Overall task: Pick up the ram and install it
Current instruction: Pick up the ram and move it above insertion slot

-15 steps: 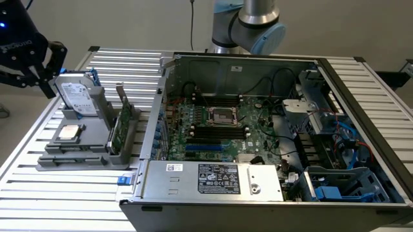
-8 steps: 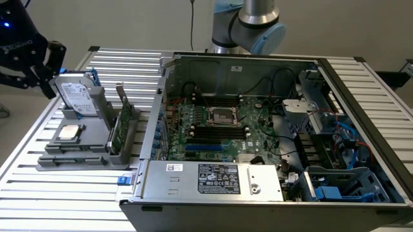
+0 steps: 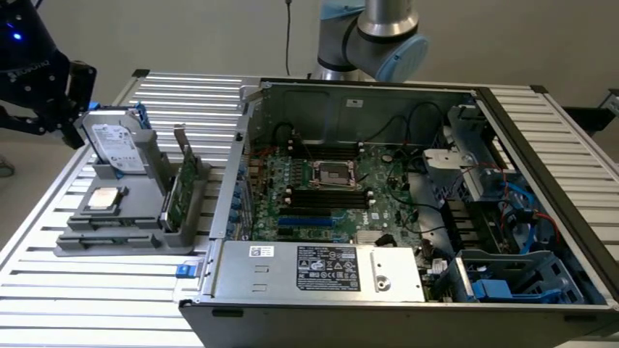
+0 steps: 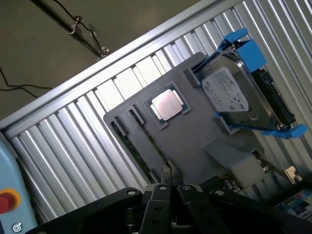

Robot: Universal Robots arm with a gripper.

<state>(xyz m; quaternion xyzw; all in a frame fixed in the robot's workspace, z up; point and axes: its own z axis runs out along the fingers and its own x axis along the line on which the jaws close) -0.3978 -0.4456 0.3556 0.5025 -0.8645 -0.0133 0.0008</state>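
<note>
On the slatted aluminium table [image 3: 58,290], the open black tower computer case [image 3: 406,319] lies beside the grey plastic parts holder [image 4: 195,141]. The exterior view gives the green motherboard [image 3: 387,206], its dark memory slots apparently unfilled. The wrist view gives the ram [image 4: 132,148], seemingly the thin green stick standing edge-on in the holder's long slot, untouched. The black gripper [image 4: 170,183] hovers above the holder, fingers pressed together on nothing. Pick-up and installation are both left to do.
</note>
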